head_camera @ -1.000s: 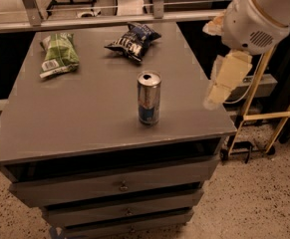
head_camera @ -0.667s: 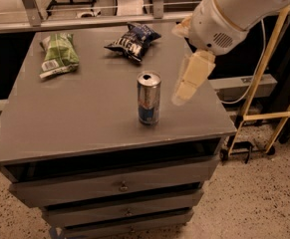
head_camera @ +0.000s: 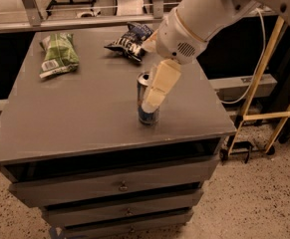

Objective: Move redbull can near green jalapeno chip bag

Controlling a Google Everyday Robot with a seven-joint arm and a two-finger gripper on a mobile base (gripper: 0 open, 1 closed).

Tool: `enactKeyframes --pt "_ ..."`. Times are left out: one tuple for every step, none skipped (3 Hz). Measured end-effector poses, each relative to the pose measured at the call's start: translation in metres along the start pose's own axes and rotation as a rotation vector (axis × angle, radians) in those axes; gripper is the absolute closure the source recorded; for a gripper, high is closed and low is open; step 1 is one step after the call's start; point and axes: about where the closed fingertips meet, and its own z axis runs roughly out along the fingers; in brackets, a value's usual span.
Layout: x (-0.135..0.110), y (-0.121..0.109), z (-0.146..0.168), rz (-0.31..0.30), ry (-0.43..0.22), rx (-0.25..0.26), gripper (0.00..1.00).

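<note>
The redbull can (head_camera: pixel 148 117) stands upright on the grey table (head_camera: pixel 79 118), right of the middle and near the front edge. My gripper (head_camera: pixel 153 101) hangs from the white arm and reaches down in front of the can, covering most of its body; only the can's silver top and its base show. The green jalapeno chip bag (head_camera: pixel 58 55) lies flat at the table's far left, well apart from the can.
A dark blue chip bag (head_camera: pixel 130 37) lies at the far middle of the table, just behind the arm. The table has drawers (head_camera: pixel 120 185) below. A yellow frame (head_camera: pixel 264 115) and cables stand on the floor to the right. A metal rail runs behind the table.
The arm has swung left from beyond the table's right edge, and the gripper now overlaps the can. The can and both bags have not moved.
</note>
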Motion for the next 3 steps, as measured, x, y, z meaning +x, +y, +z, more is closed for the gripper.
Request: enactKeyframes --pt "0.002 0.004 0.015 0.013 0.039 -0.009 0.18" --pt "0.015 0.004 0.024 0.034 0.101 0.001 0.41" --pt "0.027 0.003 0.023 0.051 0.134 0.011 0.65"
